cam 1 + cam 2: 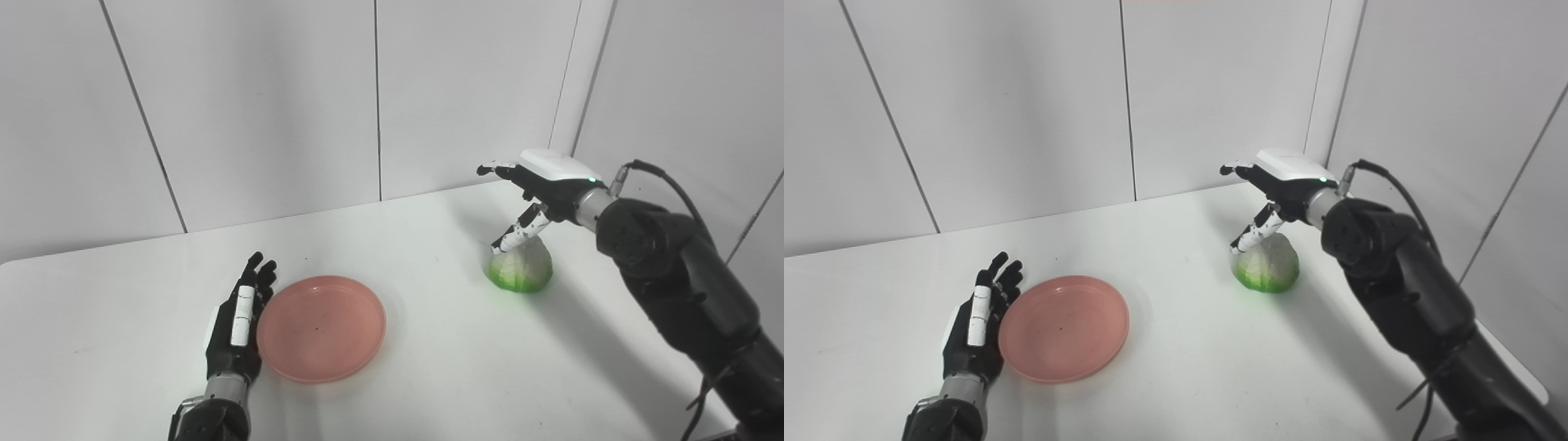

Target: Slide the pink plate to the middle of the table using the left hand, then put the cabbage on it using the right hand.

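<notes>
White table [429, 380]: one pink plate [321, 327], one cabbage [520, 269]

Two head cameras side by side — looking down, sharing the table [429, 367].

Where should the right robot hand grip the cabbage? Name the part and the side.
Grip the cabbage around its rounded upper dome, from above. It sits flat side down on the table, and the open right robot hand hovers just over it, nearly level.
</notes>
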You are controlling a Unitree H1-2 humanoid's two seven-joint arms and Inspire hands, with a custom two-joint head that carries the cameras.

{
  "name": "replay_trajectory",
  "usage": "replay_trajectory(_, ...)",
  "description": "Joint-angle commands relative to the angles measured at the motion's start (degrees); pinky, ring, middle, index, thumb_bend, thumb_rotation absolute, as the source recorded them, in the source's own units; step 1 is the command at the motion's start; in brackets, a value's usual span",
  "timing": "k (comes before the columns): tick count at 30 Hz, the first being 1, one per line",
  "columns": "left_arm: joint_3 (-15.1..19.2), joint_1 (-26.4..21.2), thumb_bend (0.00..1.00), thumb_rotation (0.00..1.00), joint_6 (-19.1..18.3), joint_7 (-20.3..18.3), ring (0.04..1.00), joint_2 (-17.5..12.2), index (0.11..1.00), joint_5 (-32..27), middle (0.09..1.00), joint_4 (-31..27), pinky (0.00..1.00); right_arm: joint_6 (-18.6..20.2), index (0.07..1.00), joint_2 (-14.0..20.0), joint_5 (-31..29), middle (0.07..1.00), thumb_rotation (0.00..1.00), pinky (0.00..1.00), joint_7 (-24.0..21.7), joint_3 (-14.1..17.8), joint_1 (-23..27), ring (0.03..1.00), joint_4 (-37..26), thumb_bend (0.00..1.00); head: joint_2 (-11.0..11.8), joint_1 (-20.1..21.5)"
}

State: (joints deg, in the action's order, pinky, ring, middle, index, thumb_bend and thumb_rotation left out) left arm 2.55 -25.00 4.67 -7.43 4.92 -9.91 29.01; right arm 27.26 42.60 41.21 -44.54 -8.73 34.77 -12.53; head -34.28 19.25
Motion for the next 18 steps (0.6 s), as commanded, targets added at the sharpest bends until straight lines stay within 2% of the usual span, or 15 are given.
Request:
replay_trajectory(1,0.13,1.76,0.96,0.83,-2.44,0.23,0.951,0.3,0.915,-0.52,0.909,2.31,1.0,-0.5,0.88,2.89,1.37,0.897,0.19,0.69,-2.67,-1.27,3.47,0.85,0.96,1.0,0.01,-0.08)
replay_trajectory(7,0.38,1.95,0.96,0.82,-2.7,0.06,0.953,0.42,0.92,-0.83,0.909,1.96,1.0,-2.0,0.884,5.29,3.43,0.902,0.22,0.7,-8.46,-7.84,6.98,0.848,6.76,1.0,-0.02,-0.31)
replay_trajectory(12,0.35,2.09,0.96,0.82,-2.75,0.13,0.945,0.43,0.918,-0.6,0.905,1.81,1.0,-2.89,0.878,5.46,6.23,0.916,0.24,0.67,-11.2,-12.39,9.59,0.848,10.7,1.0,-0.13,-0.29)
replay_trajectory(18,0.27,2.13,0.95,0.83,-2.52,-0.12,0.95,0.5,0.925,-0.64,0.912,1.94,1.0,-3.02,0.873,4.82,7.07,0.934,0.24,0.67,-9.99,-13.16,10.19,0.859,13.78,1.0,-0.13,-0.42)
